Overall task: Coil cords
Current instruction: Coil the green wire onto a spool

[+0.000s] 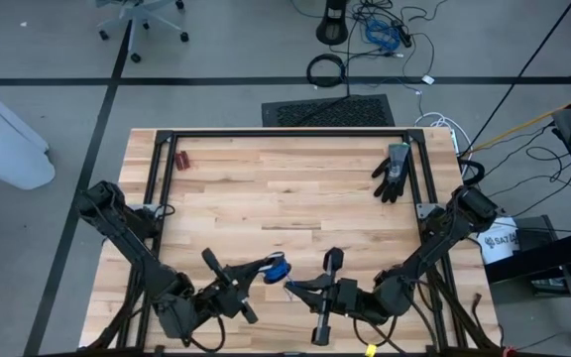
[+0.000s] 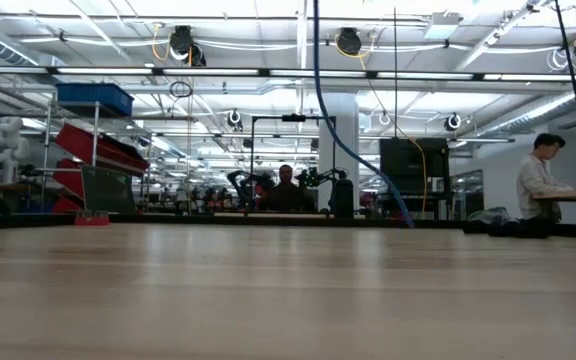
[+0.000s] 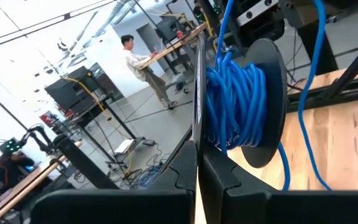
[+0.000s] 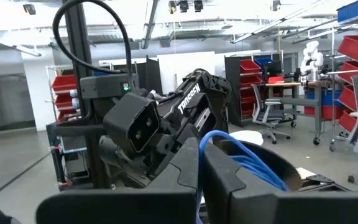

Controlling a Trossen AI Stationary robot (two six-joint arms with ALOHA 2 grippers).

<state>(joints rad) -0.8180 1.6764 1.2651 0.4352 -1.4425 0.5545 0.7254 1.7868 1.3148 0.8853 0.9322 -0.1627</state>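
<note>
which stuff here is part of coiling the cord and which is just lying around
In the job: blue cord wound on a black spool, left gripper and right gripper, both shut on it.

Lying about: black glove, red pliers.

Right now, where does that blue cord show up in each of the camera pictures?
High view: the blue cord sits near the front edge, between the left gripper and the right gripper.
Low view: only a strand of it hangs down the middle.
Left wrist view: wound on a dark spool, upper centre.
Right wrist view: loops low at centre.
Shared landmark in all but the right wrist view: the wooden table.
</note>
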